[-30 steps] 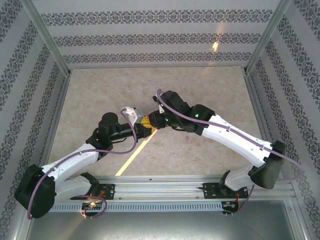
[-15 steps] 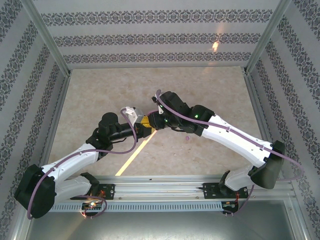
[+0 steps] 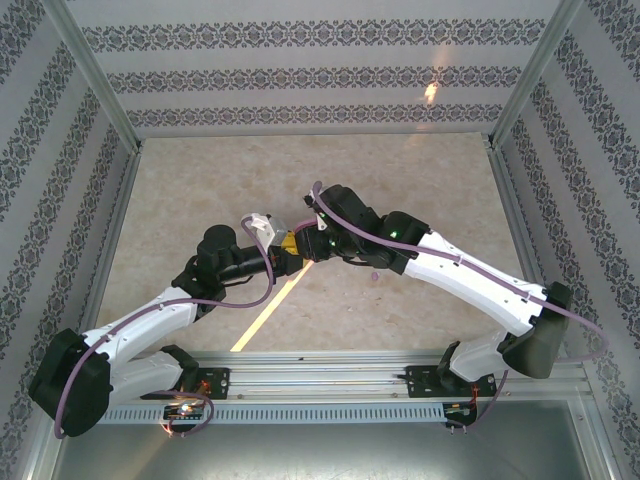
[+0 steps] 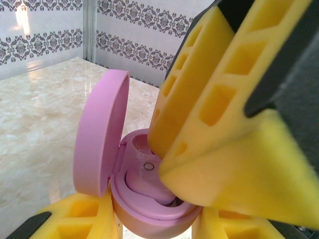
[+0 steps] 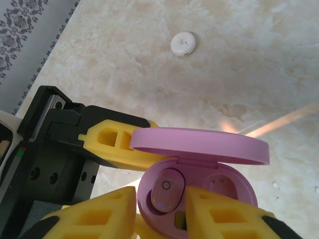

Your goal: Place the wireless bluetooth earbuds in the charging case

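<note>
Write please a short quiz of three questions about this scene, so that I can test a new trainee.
1. True or false: the lid of the charging case is open.
2. Whose jaws clamp the case? A) left arm B) right arm C) neither
3. Fill in: in the right wrist view, ___ socket of the case is bare.
Key: 1 true. 2 A. 3 one; the pink earbud covers the other.

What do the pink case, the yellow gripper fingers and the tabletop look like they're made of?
Pink case: likely smooth matte plastic, even colour, soft sheen.
Yellow fingers: probably moulded or printed plastic, with open cells.
Tabletop: glossy marble-look surface, veined, reflecting light.
</note>
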{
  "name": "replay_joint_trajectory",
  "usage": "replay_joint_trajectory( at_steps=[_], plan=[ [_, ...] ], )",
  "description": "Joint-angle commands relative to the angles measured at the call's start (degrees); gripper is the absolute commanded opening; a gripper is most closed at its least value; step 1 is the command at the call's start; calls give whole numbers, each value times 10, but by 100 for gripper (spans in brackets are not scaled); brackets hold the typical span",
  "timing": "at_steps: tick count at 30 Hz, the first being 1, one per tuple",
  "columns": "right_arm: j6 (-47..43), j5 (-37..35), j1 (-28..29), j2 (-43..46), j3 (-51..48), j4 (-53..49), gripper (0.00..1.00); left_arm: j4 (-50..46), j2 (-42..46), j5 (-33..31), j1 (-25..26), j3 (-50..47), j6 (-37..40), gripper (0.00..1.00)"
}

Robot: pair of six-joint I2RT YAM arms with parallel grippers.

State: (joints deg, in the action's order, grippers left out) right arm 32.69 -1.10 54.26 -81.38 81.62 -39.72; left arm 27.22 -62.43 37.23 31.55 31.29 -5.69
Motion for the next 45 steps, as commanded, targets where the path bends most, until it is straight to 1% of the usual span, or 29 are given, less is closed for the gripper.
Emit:
replay_joint_trajectory(
  at_steps=[1,5,10,12,16,20,25,29,33,38,40,42,45],
  plan=[
    [2,-8,6,17,-1,-11,37,6,-1,3,9,16,10,4],
    [4,-14,6,30,6,-13,40,7,-2,3,9,16,10,4],
    [3,-22,3,67,7,-13,41,8,-5,3,9,15,11,4],
    [4,-21,-9,87,-2,-16,40,10,-6,3,9,13,9,4],
    [16,-6,-54,139,-40,-22,40,12,-6,1,9,7,6,4],
    [22,-9,-102,185,-88,-45,40,11,-5,-2,9,-1,4,4],
    [39,22,-185,193,-166,-85,39,7,-5,-2,9,-4,2,4],
    [50,21,-217,198,-252,-58,37,8,-5,-2,9,-10,-2,4],
    [63,41,-226,177,-312,-20,34,5,-3,-2,10,-14,-5,4],
    [71,52,-226,115,-344,13,34,-5,3,-1,10,-15,1,4],
    [67,51,-229,88,-341,13,38,-10,6,-1,10,-17,2,4],
    [62,49,-231,60,-334,11,43,-12,10,-2,10,-20,3,4],
    [57,46,-235,25,-329,16,48,-13,17,-5,10,-26,3,4]
  ],
)
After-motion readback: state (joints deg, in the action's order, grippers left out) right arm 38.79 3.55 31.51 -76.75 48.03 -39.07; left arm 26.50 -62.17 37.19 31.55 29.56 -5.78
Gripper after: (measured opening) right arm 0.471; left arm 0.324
